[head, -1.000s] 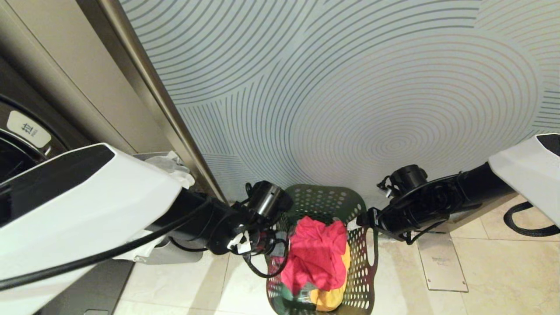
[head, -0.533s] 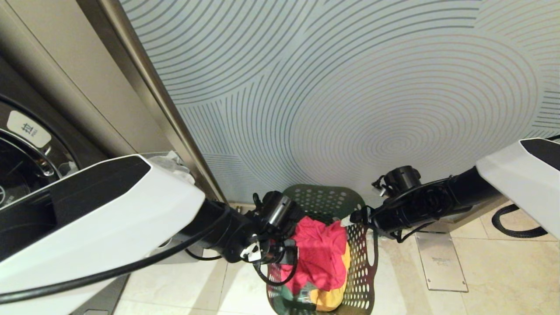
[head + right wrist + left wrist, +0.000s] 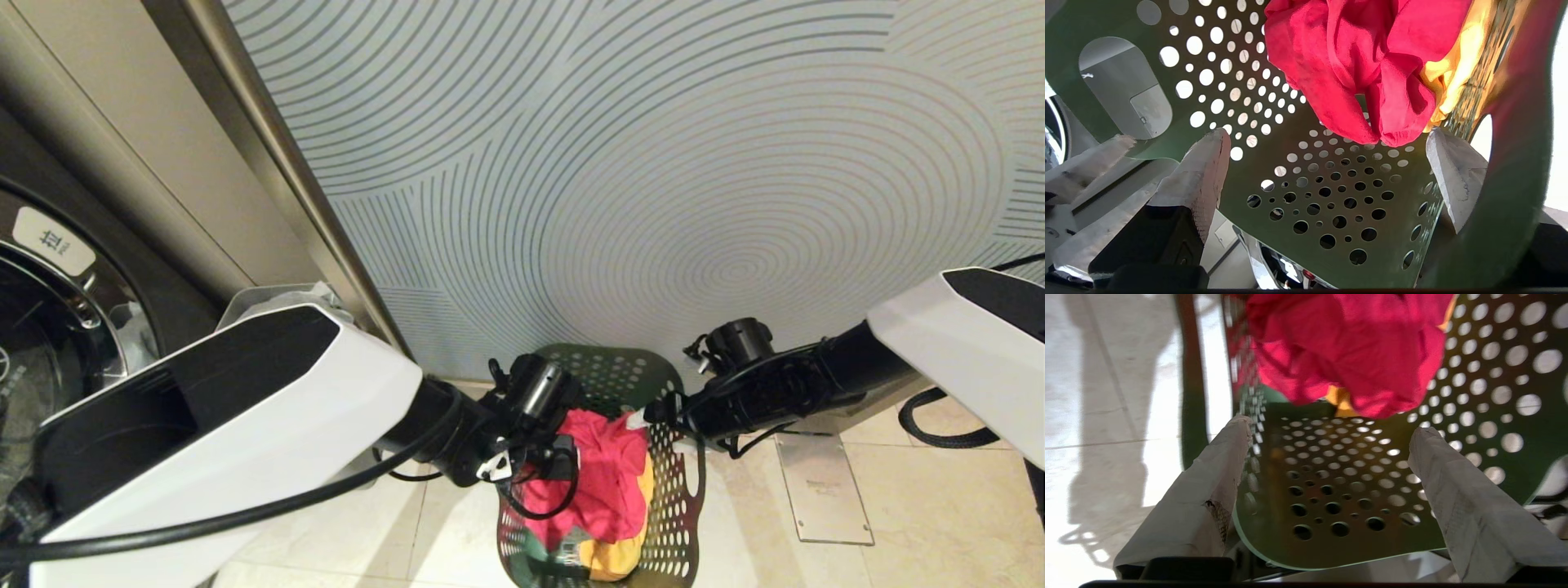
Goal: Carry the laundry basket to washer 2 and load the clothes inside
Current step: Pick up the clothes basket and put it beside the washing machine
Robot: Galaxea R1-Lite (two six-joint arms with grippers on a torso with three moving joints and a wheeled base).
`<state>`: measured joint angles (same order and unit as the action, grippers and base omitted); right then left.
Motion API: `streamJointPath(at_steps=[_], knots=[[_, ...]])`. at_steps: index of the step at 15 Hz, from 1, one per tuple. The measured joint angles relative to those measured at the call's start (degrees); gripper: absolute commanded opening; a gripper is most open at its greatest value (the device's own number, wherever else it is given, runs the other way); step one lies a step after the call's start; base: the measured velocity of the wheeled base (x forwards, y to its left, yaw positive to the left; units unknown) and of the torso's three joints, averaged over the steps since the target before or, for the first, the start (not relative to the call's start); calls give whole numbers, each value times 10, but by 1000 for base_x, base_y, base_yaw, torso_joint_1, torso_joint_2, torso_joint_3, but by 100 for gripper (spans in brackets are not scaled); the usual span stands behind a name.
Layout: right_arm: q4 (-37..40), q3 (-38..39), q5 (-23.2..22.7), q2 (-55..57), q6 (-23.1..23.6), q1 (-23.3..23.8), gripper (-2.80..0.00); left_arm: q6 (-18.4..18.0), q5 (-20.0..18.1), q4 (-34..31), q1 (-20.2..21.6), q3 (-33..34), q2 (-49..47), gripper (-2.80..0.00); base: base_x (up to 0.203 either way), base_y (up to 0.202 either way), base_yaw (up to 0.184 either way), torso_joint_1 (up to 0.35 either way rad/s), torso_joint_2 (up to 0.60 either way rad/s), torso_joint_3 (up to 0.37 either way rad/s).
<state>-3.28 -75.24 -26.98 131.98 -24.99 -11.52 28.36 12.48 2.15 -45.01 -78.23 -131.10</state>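
Your left gripper [image 3: 1327, 435] and right gripper [image 3: 1327, 141] were spread wide, straddling the perforated green plastic basket [image 3: 678, 498] on the tiled floor, crumpled pink clothes [image 3: 604, 482] inside.

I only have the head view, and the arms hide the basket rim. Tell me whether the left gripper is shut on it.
Observer: No. The left wrist view shows the left gripper open, with the perforated wall of the laundry basket between its fingers, not clamped.
Operator: Report the right one.
Observer: The right gripper is open too, its fingers spread across the basket wall near the pink-red garment.
Operator: Check for a handle.
Observer: The right wrist view shows an oval handle slot in the far wall, with no finger through it.
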Motion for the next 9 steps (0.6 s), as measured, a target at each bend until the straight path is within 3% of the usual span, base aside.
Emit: streamJointPath(at_steps=[4, 6, 9], knots=[[0, -3, 1, 3, 1, -3, 0, -1, 27, -69, -21, 1, 39, 0, 0, 0, 0, 0, 0, 0], [-2, -5, 0, 7, 0, -9, 0, -2, 57, -71, -28, -15, 50, 0, 0, 0, 0, 0, 0, 0], [-20, -5, 0, 9, 0, -12, 0, -5, 66, -53, -31, -35, 37, 0, 0, 0, 0, 0, 0, 0]])
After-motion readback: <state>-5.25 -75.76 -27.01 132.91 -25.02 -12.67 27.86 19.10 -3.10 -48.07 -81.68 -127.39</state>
